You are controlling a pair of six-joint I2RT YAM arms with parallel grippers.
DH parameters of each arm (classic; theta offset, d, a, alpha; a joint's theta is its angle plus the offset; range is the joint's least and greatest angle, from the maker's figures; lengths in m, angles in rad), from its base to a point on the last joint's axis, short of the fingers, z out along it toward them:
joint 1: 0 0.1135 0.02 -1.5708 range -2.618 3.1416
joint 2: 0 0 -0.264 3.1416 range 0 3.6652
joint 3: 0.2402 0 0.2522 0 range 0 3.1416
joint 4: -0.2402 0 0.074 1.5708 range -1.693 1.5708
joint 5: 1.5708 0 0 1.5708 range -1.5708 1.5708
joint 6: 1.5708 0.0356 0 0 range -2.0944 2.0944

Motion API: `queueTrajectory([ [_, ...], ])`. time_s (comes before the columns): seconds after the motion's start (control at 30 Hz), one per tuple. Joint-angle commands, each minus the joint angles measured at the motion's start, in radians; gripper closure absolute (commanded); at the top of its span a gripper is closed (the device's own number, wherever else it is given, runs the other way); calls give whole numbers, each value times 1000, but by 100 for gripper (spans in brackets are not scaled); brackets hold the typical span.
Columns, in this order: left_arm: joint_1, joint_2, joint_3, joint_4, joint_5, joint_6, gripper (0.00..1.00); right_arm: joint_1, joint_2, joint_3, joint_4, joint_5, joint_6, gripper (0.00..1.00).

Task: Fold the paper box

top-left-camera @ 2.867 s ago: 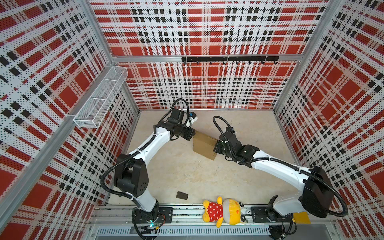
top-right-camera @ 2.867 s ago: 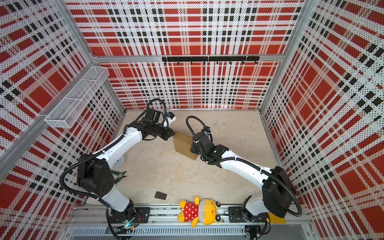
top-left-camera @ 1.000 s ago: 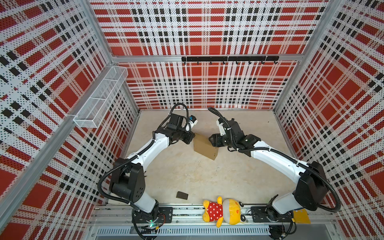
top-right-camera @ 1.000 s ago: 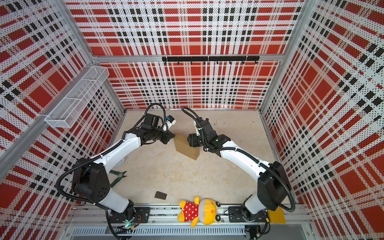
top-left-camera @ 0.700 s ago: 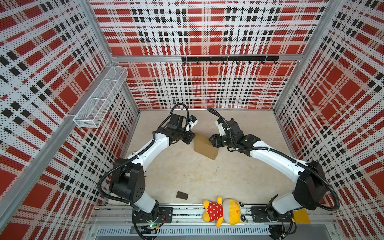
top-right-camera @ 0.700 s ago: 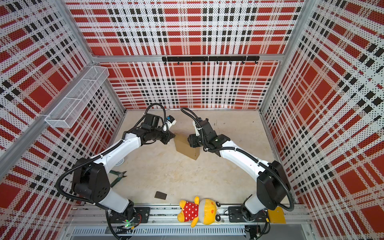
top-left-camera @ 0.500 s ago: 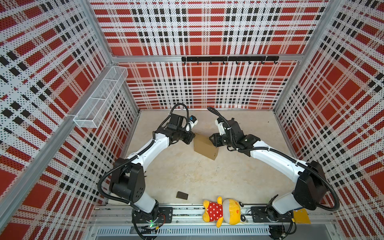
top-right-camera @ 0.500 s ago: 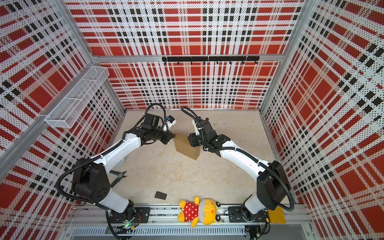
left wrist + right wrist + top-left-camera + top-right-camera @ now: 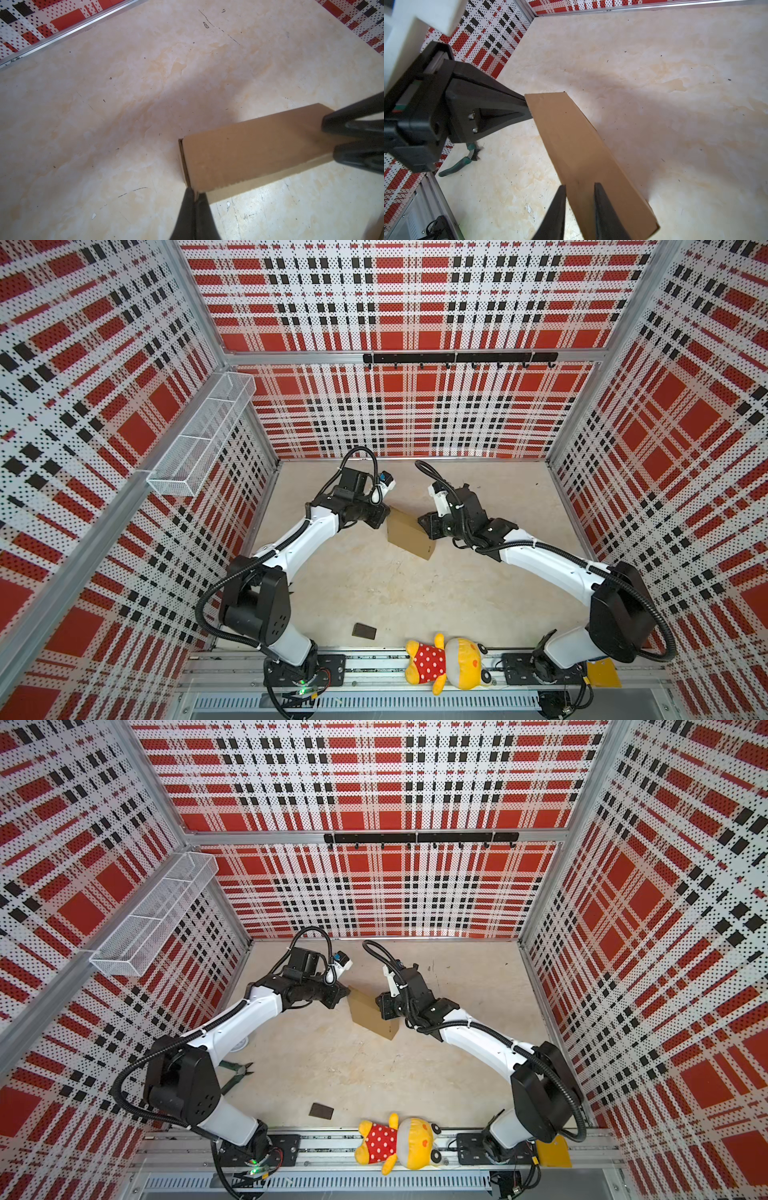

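Nearest you, a plush toy (image 9: pixel 446 664) lies on the front rail, with a small dark block (image 9: pixel 364 630) just beyond it and pliers (image 9: pixel 235 1073) near the left arm's base. Toward the middle of the table (image 9: pixel 374 585), the paper box (image 9: pixel 409 533), folded up into a shallow box, is between your 2 grippers. The left gripper (image 9: pixel 195 194) is pinched tight on 1 corner, while the right gripper (image 9: pixel 579 187) has its jaws a little apart at the opposite end, and you cannot tell whether they grip the cardboard.
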Motion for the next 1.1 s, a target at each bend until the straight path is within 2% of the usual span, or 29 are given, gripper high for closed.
queueTrajectory([
  [0.0, -13, 13, -15, -57, 6, 5, 100, 7, 19, -43, -11, 29, -22, 76],
  [0.1, -12, -14, -22, -60, 4, 9, 96, 6, 23, -56, 0, 41, -18, 76],
  [0.17, -10, -31, -26, -68, 4, 17, 89, 7, 29, -59, 4, 50, -18, 75],
  [0.3, 7, -59, -30, -82, 10, 32, 85, 7, 44, -58, 18, 60, -14, 76],
  [0.47, 51, -106, -22, -111, 82, 39, 79, 7, 69, -56, 35, 48, -8, 76],
  [0.63, 57, -96, 77, -161, 142, 36, 75, 9, 69, -70, 54, 38, -6, 76],
  [0.73, 47, -32, 159, -185, 122, 21, 68, 12, 69, -80, 62, 40, -4, 76],
  [0.87, 8, 62, 251, -216, 23, 20, 59, 13, 77, -84, 69, 33, -4, 76],
  [1.07, 8, 159, 319, -240, -54, 12, 56, 17, 74, -90, 74, 37, -10, 77],
])
